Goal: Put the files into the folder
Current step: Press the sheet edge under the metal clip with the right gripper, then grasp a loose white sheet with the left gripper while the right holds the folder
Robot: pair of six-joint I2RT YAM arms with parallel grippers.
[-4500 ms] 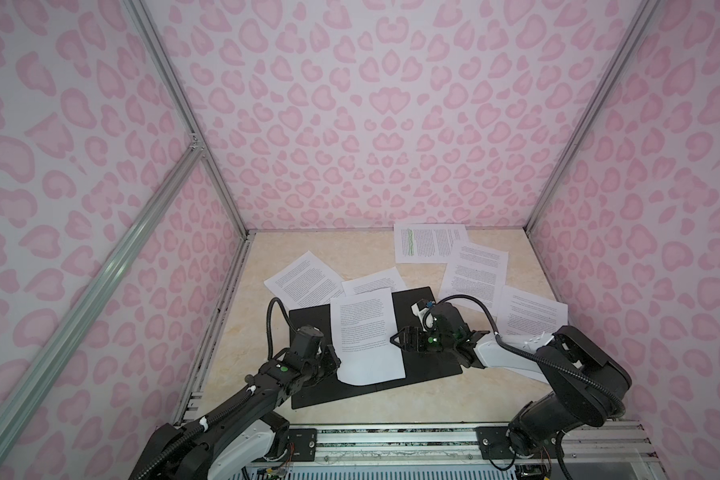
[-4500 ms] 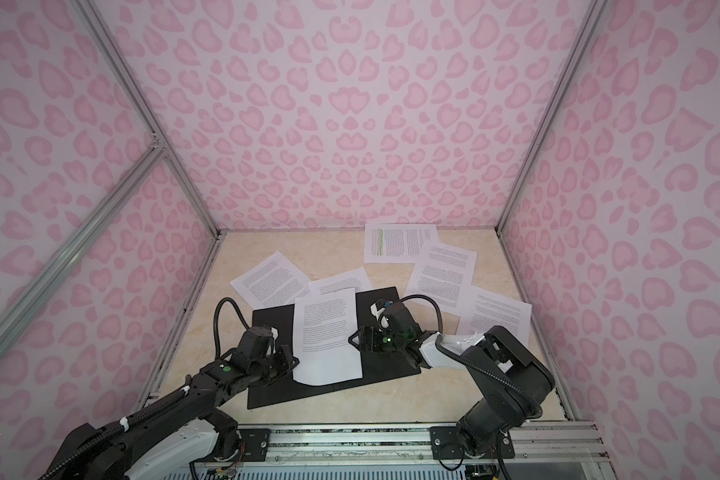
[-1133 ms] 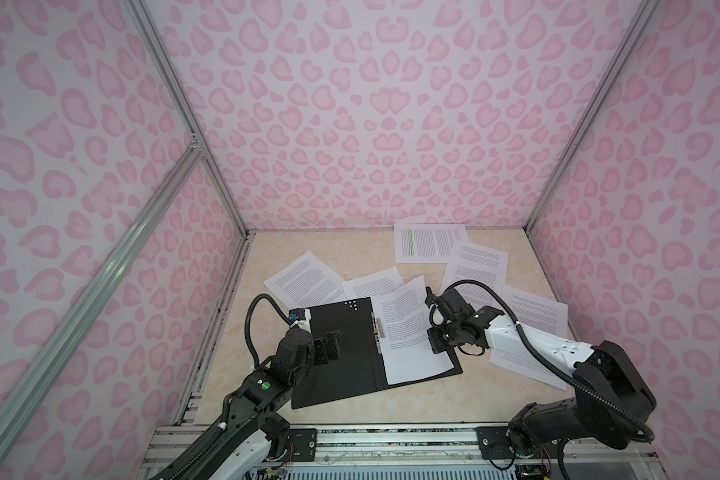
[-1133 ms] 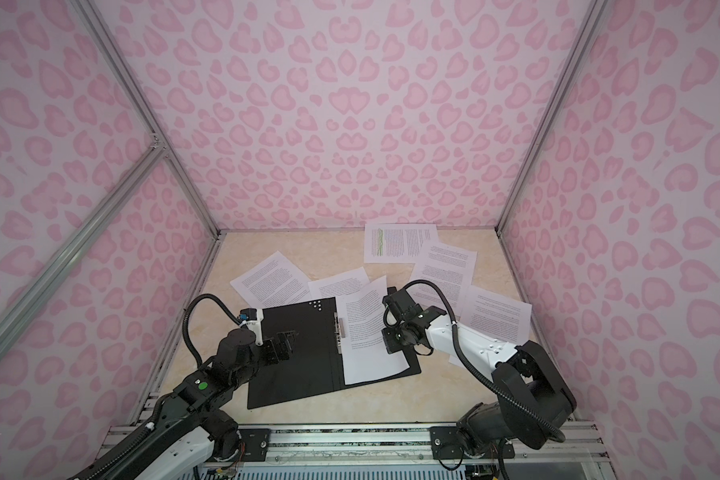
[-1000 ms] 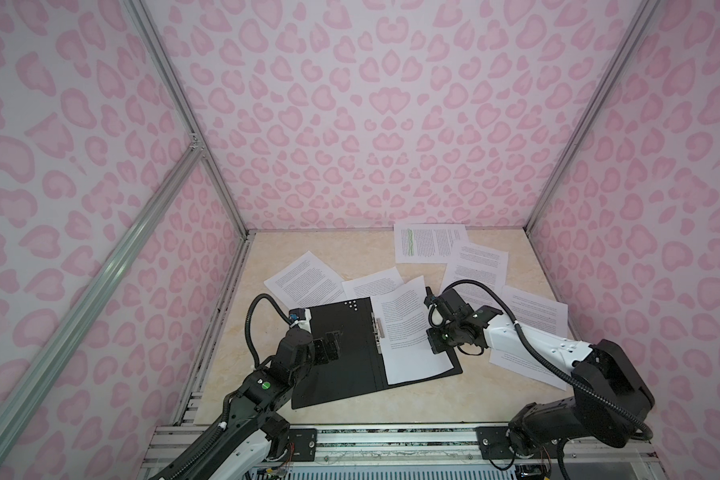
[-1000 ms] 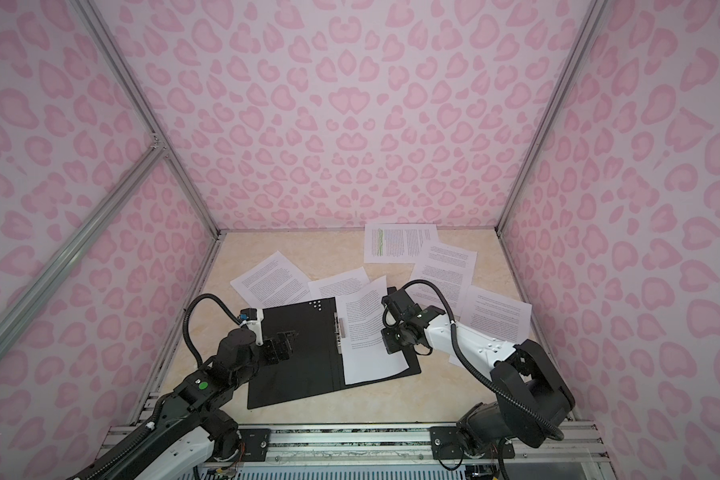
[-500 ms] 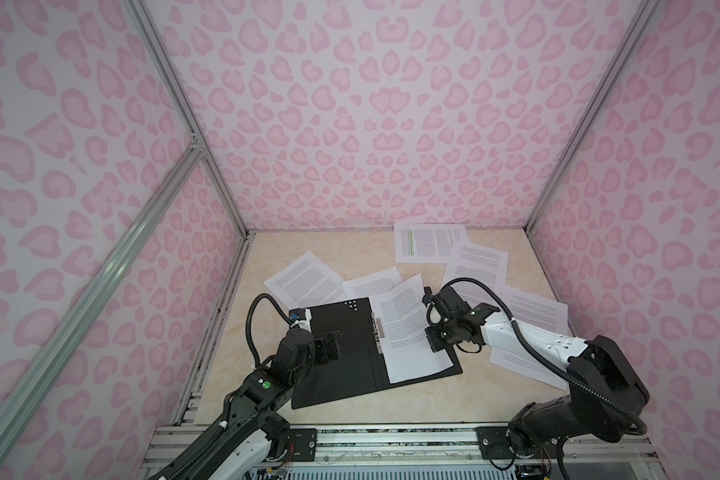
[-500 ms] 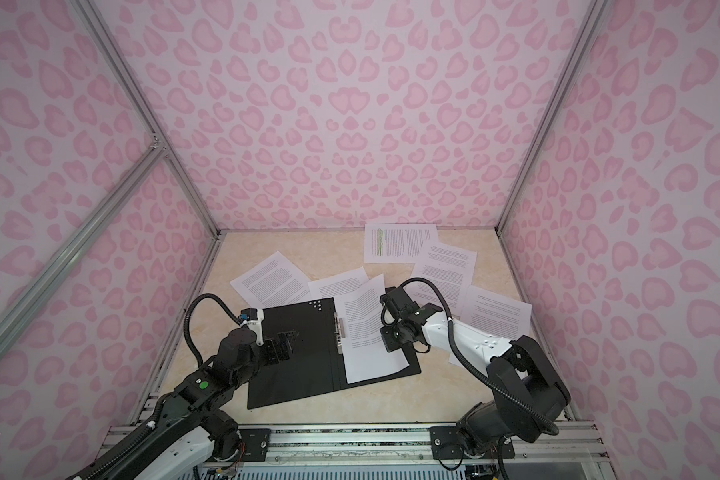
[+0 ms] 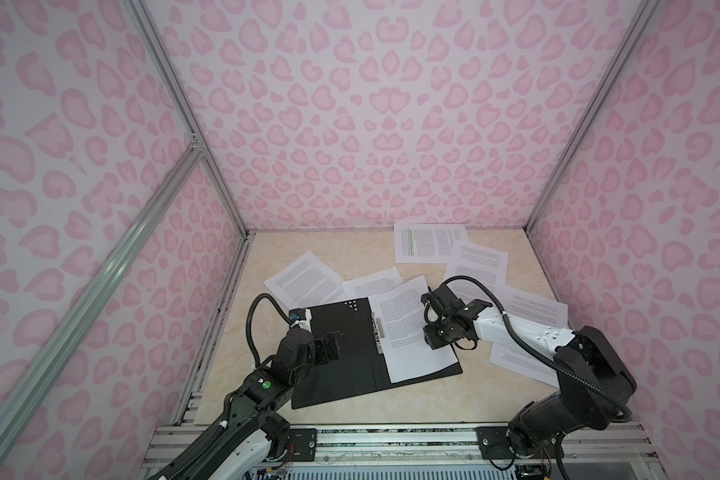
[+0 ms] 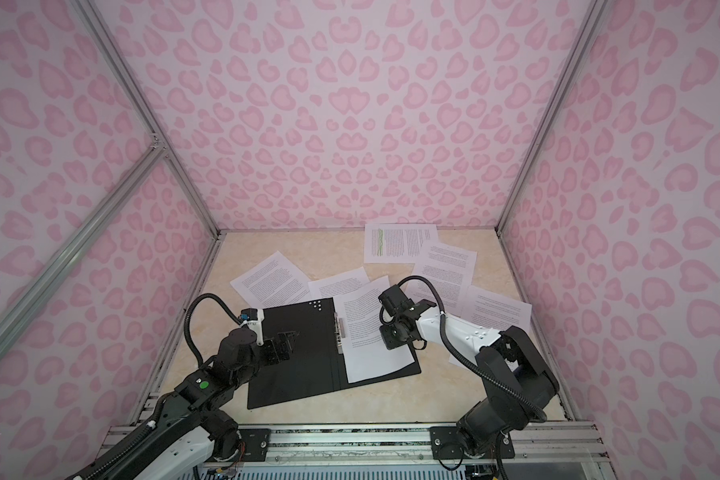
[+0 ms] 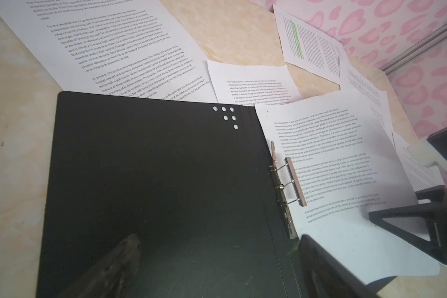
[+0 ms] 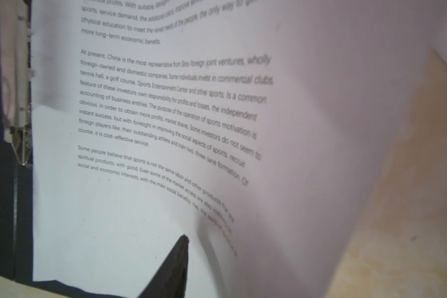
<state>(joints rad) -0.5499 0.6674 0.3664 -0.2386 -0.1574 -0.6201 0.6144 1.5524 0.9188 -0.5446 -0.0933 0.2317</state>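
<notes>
The table [image 9: 308, 257] has a beige marbled top. The open folder [image 9: 350, 365] lies flat on it, black side up, below the left pincer [image 9: 331, 351] and reaching under the right pincer [image 9: 431, 338]. Beyond the left pincer lies a printed sheet [image 9: 304, 280], and a shorter-looking sheet [image 9: 371, 284] lies beyond and between both pincers, both partly under the folder. Far beyond the right pincer lies the green-marked sheet [image 9: 429, 243], with a neighbour sheet [image 9: 479, 266] overlapping its corner. One last sheet lies under that pincer's arm.

Both top views high, looking down on all, wrist views low, close, sharing the sheet [image 12: 114, 219] on the folder [image 11: 152, 193]
</notes>
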